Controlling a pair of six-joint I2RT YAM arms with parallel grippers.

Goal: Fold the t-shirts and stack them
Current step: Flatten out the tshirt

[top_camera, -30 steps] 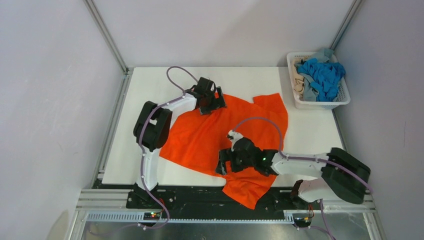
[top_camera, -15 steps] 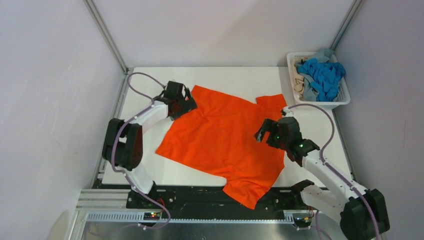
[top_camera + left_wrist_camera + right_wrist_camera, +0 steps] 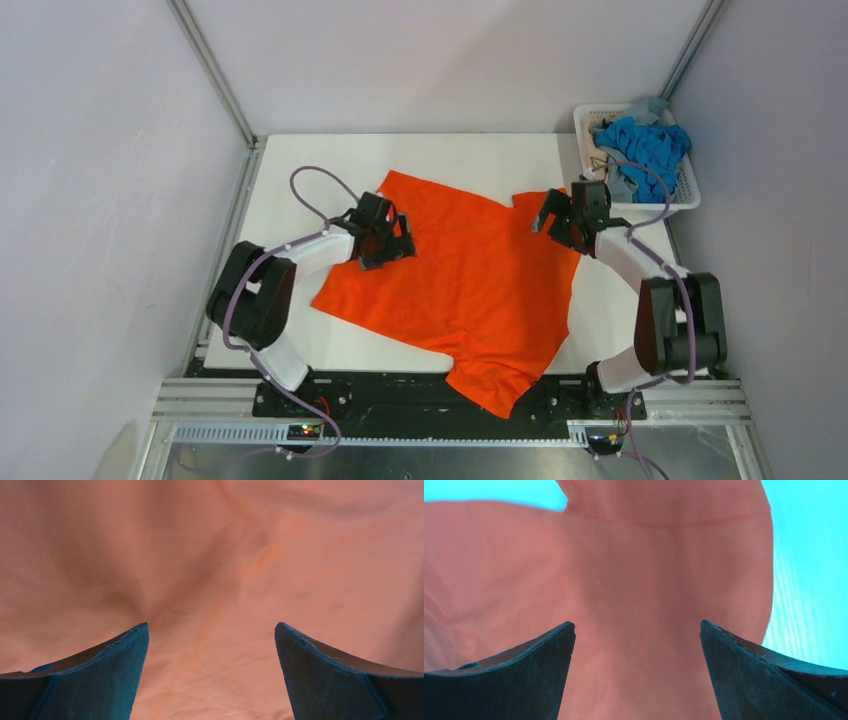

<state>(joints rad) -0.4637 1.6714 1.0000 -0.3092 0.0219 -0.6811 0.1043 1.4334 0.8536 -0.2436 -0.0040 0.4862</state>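
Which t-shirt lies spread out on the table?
The orange t-shirt; the other shirts are bunched in the white basket.

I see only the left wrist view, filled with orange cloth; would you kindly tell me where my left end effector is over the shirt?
Observer: The left end effector is over the left edge of the bright orange cloth t-shirt.
Operator: Thanks; where is the right one?
Observer: The right end effector is open above the far right sleeve, near the white slotted plastic basket.
Operator: Is the shirt wholly on the table?
Observer: No; its near corner hangs past the white table's near edge.
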